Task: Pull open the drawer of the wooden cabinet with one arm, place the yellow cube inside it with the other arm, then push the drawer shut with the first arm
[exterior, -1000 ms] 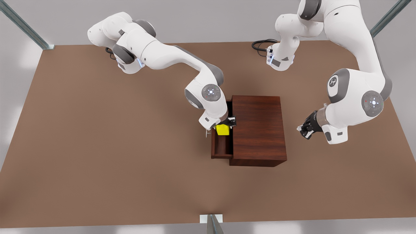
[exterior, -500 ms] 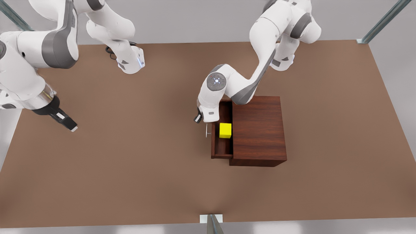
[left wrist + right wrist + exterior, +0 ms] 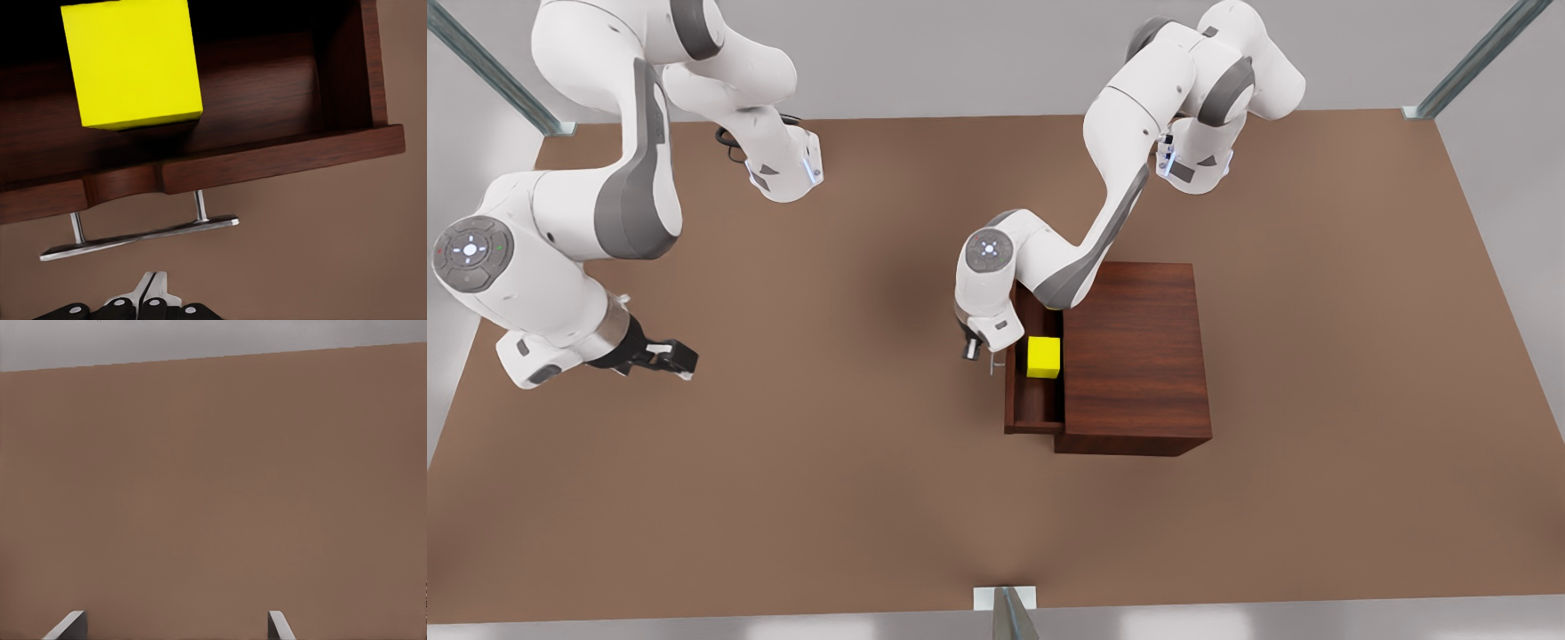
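The yellow cube (image 3: 1043,356) sits inside the open drawer (image 3: 1034,418). My left gripper (image 3: 971,349), fingers pressed together, should push squarely against its handle (image 3: 137,238); my right gripper (image 3: 679,360) waits, fingers spread

yellow cube (image 3: 1043,356) sits in drawer (image 3: 1034,418), which sticks out of wooden cabinet (image 3: 1136,356) toward frame left; left gripper (image 3: 971,348) just left of drawer front, right gripper (image 3: 679,361) far left.
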`<state>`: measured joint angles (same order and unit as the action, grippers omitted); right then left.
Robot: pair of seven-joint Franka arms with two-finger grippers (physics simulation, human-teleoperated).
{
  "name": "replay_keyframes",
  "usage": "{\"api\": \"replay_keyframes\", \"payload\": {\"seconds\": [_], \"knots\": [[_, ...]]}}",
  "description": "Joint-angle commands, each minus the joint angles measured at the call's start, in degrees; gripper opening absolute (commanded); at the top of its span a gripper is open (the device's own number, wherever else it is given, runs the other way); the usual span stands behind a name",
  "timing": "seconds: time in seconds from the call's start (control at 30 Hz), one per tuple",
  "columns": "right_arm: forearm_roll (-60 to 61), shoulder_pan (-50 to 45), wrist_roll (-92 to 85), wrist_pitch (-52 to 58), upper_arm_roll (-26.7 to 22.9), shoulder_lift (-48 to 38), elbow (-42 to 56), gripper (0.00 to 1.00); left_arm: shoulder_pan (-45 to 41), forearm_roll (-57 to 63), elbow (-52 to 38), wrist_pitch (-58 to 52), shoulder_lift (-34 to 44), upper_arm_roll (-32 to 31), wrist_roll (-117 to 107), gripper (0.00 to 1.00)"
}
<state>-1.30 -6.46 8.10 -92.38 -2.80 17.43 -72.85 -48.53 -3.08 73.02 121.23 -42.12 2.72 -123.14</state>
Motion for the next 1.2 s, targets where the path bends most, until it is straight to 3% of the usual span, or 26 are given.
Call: {"api": "replay_keyframes", "payload": {"seconds": [0.0, 0.07, 0.13, 0.37, 1.17], "knots": [[-0.4, 3.3, -20.4, -3.5, 3.0, -1.5, -2.5, 1.00, 0.0, 0.2, 0.0, -4.1, 0.0, 0.0, -7.4, 0.21], [-0.4, 3.7, -20.1, -7.9, 3.3, -8.1, -14.1, 1.00, 0.5, 0.2, 0.0, -5.9, 0.1, 0.1, -5.0, 0.21], [-0.4, 2.2, -19.7, -10.0, 4.3, -8.1, -17.2, 1.00, 0.5, 0.3, 0.0, -7.0, 0.1, 0.2, -3.0, 0.21], [0.2, 2.3, -18.6, -10.9, 5.0, -3.6, -13.3, 1.00, 2.4, 1.1, 0.0, -10.7, 0.3, 0.3, 1.0, 0.21], [2.0, 4.4, -15.4, -8.0, 4.5, -4.0, -11.9, 1.00, 7.0, 3.0, 0.0, -19.7, 0.8, 0.4, 7.5, 0.21]]}}
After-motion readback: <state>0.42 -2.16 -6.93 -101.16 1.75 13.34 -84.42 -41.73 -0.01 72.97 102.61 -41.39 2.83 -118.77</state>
